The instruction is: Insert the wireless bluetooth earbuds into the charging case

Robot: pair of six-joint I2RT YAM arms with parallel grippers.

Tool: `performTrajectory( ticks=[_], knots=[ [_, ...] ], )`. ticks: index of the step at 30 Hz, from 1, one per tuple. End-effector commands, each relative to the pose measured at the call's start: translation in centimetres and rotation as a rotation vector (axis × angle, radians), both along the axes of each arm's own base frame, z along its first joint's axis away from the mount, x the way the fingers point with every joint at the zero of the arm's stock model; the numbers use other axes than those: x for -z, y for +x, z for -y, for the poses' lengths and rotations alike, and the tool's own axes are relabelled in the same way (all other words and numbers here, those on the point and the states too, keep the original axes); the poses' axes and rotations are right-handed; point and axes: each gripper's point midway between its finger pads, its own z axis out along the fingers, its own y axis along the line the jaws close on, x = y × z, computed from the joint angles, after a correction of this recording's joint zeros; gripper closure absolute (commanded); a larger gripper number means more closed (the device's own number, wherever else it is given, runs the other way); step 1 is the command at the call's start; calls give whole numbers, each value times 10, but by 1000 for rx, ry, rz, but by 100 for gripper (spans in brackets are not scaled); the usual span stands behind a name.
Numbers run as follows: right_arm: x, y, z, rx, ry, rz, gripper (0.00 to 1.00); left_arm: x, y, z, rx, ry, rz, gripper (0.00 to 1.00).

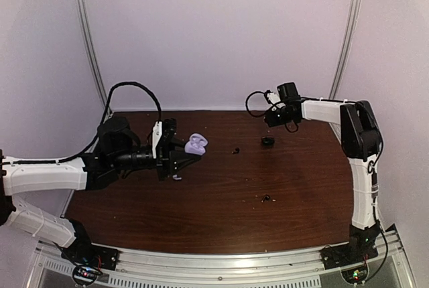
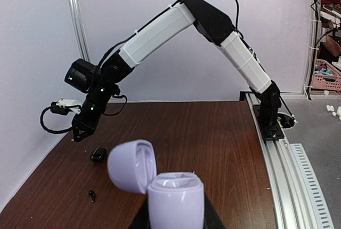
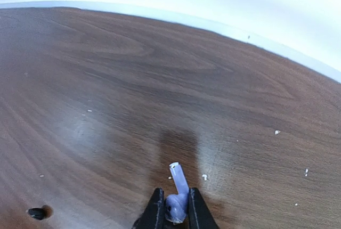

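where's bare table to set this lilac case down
Bare table lies along the near edge, from the left arm to the near black earbud, and right of it. Crowded: the far strip, with the lilac case, black case, far black earbud, right end effector holding the lilac earbud.

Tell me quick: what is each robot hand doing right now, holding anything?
Left gripper: closed on the lilac charging case, whose lid is open.
Right gripper: closed on a pale lilac earbud.

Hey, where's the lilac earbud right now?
The lilac earbud is pinched between the fingers of the right gripper, at the bottom centre of the right wrist view, held over the table toward its far right side.
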Motion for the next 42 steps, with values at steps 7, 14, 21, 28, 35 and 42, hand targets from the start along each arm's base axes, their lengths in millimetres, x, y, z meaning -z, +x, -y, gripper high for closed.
performTrajectory(
  ticks=[7, 14, 21, 28, 35, 42],
  knots=[
    [-85, -86, -81, -336, 139, 171, 88, -19, 10, -10, -48, -81, -3, 100],
    [-47, -205, -140, -579, 142, 101, 88, -11, 9, -19, -79, -96, 1, 100],
    [-20, -272, -166, -704, 52, 68, 88, -2, 8, -32, -135, -136, 21, 100],
    [2, -321, -189, -831, 6, 104, 88, -1, 6, -47, -194, -166, 53, 100],
    [-1, -339, -204, -914, -13, 130, 90, 14, 1, -48, -198, -99, 97, 100],
    [-57, -354, -193, -915, 34, 110, 91, 31, -13, -45, -206, 7, 197, 100]
  ],
)
